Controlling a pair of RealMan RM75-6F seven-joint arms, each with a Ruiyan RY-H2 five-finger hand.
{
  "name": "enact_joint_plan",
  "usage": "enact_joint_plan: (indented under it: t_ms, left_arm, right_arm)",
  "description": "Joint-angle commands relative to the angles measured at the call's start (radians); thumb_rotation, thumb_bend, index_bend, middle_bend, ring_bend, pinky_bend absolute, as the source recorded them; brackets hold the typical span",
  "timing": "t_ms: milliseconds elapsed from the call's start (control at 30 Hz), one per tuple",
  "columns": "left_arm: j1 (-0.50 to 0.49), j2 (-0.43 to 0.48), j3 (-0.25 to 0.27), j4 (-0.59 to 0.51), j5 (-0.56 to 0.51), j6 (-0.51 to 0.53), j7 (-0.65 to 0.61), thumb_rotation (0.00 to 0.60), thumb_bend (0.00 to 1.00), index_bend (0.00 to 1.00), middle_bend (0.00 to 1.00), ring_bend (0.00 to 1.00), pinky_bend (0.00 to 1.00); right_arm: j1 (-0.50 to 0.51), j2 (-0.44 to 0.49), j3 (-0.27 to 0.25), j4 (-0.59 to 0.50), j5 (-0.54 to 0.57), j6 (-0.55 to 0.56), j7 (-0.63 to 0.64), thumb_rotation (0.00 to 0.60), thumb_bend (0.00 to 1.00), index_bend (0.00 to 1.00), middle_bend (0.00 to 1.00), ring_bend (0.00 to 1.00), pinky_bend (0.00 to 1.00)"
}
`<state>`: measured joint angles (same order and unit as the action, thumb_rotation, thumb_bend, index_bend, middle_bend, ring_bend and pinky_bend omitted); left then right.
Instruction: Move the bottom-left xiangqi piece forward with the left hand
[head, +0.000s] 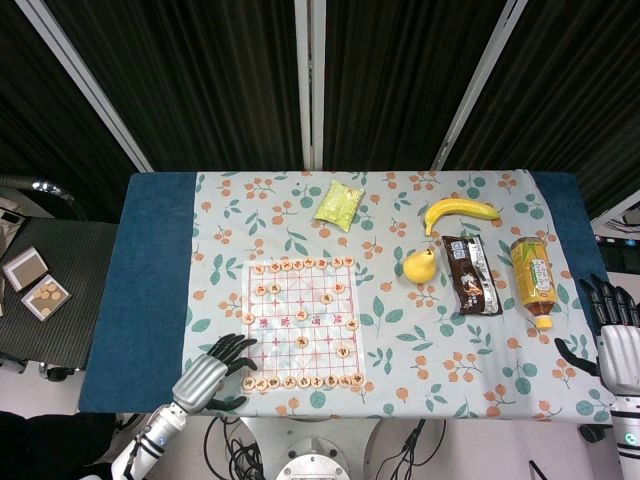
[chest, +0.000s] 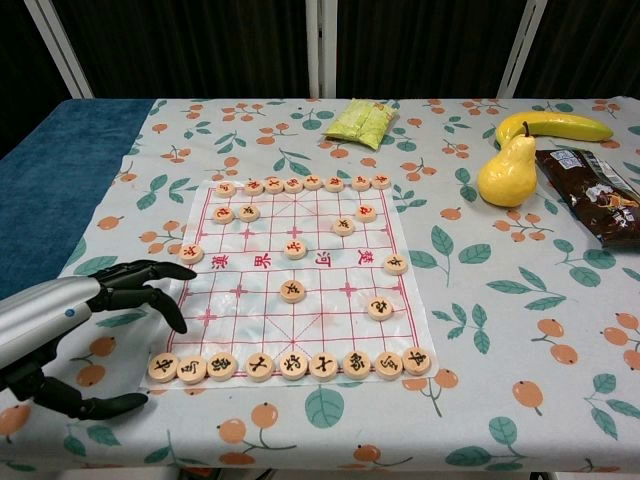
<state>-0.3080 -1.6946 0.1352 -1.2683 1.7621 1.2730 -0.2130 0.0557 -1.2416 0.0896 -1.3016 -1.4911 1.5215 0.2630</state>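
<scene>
A xiangqi board (chest: 300, 275) (head: 300, 322) lies on the floral tablecloth with round wooden pieces on it. The bottom-left piece (chest: 162, 367) (head: 249, 383) sits at the near left corner of the board. My left hand (chest: 80, 320) (head: 208, 373) hovers just left of that corner, fingers spread and curved above the piece, thumb low near the table edge, holding nothing. My right hand (head: 612, 335) stays at the table's right edge, fingers apart and empty.
A pear (chest: 510, 172), a banana (chest: 552, 125), a brown snack packet (chest: 598, 195) and a green packet (chest: 362, 122) lie beyond and right of the board. A tea bottle (head: 532, 274) lies near my right hand.
</scene>
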Motion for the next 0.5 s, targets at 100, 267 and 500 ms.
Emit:
enact_joint_plan:
  t_ms: [100, 267, 500]
  left_arm:
    - [-0.005, -0.002, -0.001, 0.002, -0.01, -0.003, 0.0, 0.6, 0.21, 0.36, 0.07, 0.0, 0.0]
    - [-0.012, -0.004, 0.004, 0.0, -0.014, -0.007, 0.001, 0.6, 0.23, 0.38, 0.07, 0.0, 0.0]
    - [-0.018, -0.01, 0.008, 0.008, -0.022, -0.011, -0.002, 0.6, 0.25, 0.38, 0.07, 0.0, 0.0]
  right_arm:
    - [-0.003, 0.002, 0.002, 0.007, 0.004, 0.002, 0.01, 0.6, 0.14, 0.0, 0.0, 0.0, 0.0]
    - [-0.003, -0.002, 0.003, 0.015, 0.007, -0.001, 0.017, 0.6, 0.14, 0.0, 0.0, 0.0, 0.0]
    - [-0.003, -0.007, 0.002, 0.02, 0.001, 0.001, 0.02, 0.6, 0.14, 0.0, 0.0, 0.0, 0.0]
